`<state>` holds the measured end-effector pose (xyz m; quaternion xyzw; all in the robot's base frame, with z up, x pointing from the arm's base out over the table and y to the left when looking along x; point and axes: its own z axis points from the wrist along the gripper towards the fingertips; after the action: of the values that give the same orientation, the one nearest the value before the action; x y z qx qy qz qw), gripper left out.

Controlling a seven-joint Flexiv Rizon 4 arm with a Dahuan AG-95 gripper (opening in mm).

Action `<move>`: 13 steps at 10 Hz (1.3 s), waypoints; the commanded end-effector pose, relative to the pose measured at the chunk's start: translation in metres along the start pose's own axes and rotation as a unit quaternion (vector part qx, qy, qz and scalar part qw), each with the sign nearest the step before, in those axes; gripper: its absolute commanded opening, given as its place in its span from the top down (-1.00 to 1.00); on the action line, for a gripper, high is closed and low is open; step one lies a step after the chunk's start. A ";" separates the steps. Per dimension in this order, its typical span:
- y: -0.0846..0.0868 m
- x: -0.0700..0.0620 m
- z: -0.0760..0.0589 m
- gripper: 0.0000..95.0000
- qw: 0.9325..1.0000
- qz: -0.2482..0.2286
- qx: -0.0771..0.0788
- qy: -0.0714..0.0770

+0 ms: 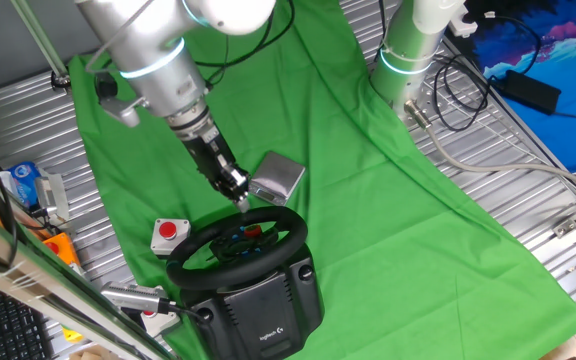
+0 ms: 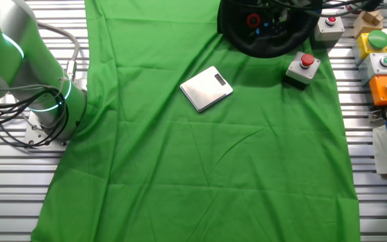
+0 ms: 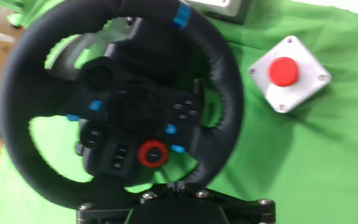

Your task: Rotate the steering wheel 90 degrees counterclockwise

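Observation:
The black steering wheel [image 1: 236, 238] sits on its bulky black base [image 1: 268, 310] with a white logo, at the near edge of the green cloth. It also shows at the top of the other fixed view [image 2: 267, 30]. In the hand view the wheel [image 3: 222, 93] fills the frame, with red and blue hub buttons and a blue stripe on the rim. My gripper [image 1: 241, 203] hangs just over the wheel's far rim, and its tips [image 3: 176, 185] show right at the rim. The jaws stand together with nothing between them. I cannot tell whether they touch the rim.
A flat digital scale [image 1: 278, 178] lies on the cloth just right of the gripper. A small red push-button on a white box [image 1: 170, 233] stands left of the wheel. More button boxes [image 2: 381, 64] stand along the table edge. A second arm's base [image 1: 408, 50] is at the back.

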<state>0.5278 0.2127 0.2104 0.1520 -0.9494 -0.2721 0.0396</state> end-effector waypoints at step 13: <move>0.022 -0.004 0.020 1.00 1.000 0.023 -0.005 -0.001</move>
<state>0.5223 0.2420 0.2053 0.1296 -0.9513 -0.2760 0.0449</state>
